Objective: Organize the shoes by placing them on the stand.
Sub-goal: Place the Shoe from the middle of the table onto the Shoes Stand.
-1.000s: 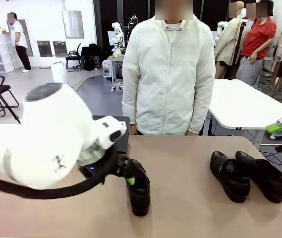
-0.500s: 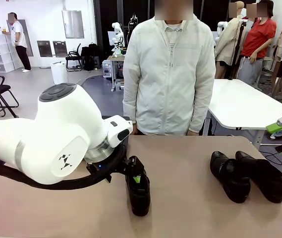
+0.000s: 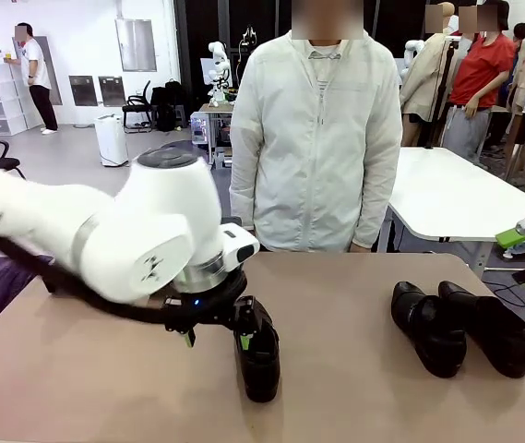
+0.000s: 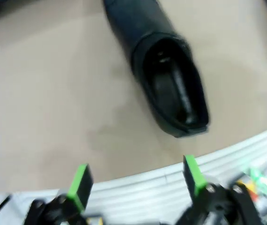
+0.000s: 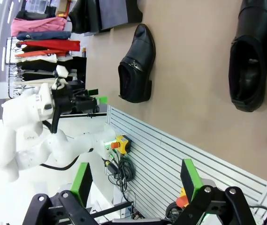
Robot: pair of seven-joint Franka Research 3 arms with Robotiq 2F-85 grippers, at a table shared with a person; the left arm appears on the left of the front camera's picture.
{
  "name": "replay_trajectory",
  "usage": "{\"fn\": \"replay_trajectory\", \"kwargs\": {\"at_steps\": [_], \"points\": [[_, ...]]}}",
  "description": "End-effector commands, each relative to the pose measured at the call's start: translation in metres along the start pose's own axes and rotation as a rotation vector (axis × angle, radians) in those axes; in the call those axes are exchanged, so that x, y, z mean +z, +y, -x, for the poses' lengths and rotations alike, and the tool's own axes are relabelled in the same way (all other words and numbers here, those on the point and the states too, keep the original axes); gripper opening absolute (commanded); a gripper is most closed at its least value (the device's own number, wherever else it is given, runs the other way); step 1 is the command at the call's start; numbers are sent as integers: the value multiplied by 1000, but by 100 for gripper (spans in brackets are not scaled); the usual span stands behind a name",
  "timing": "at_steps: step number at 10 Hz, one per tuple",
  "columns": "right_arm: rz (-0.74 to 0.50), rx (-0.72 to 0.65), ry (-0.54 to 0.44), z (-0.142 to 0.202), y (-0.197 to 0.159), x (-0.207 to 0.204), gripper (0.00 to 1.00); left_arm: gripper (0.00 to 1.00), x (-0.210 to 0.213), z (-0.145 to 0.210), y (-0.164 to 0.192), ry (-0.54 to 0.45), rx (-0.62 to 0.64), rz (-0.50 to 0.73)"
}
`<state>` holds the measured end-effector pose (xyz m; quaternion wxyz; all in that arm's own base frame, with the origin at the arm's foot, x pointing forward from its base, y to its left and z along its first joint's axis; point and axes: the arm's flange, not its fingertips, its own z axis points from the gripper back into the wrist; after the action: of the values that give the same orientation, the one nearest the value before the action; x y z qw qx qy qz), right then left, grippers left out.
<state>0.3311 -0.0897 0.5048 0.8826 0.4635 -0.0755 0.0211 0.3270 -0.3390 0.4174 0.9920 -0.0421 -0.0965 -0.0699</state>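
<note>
Front view, shoe stock and handling notes.

Item 1: lone shoe (image 3: 260,365). Black leather slip-on lying flat on the desk (image 3: 336,295), left of middle. In the left wrist view its heel points toward the desk's slatted near edge and its opening faces up.

Items 2–3: pair of shoes (image 3: 428,337). Same pattern, side by side and touching, on the right part of the desk and well apart from item 1.

Stand (image 3: 229,222): a dark slab at the desk's far edge, mostly hidden behind the left arm, is probably this. I cannot tell whether anything sits on it.

Left hand (image 4: 138,179): green pads spread wide with nothing between them. It hovers just beside item 1, at the heel end.

Right hand (image 5: 135,180): pads likewise apart and empty, held off the desk's right edge, clear of items 2–3.

Handling, judged:
- Each shoe is likely light to moderate in weight.
- The sole and heel counter look stiff; the upper would give somewhat under pressure.
- The polished leather looks smooth, so the pads could slip on the rounded toe.
- The best hold is probably at the collar, with one finger inside the opening and one outside against the heel counter or side wall.
- The shoe should stay level during the lift.

Markings: a small patch on the insole of item 1 is too blurred to read. A small dark emblem (image 3: 148,268) on the left arm carries no legible lettering. No brand can be read on any shoe.
</note>
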Motion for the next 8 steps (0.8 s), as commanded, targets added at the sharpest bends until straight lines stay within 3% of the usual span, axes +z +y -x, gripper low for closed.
{"fn": "replay_trajectory", "kwargs": {"at_steps": [1, 3, 8], "points": [[8, 0, 12, 0, 1, 3, 100, 100, -10, -42, -36, 107, 99, 1], [8, 0, 12, 0, 1, 3, 100, 100, -41, -64, -45, 141, 312, 25], [8, 0, 12, 0, 1, 3, 100, 100, -78, -66, -43, 112, 372, -57]]}}
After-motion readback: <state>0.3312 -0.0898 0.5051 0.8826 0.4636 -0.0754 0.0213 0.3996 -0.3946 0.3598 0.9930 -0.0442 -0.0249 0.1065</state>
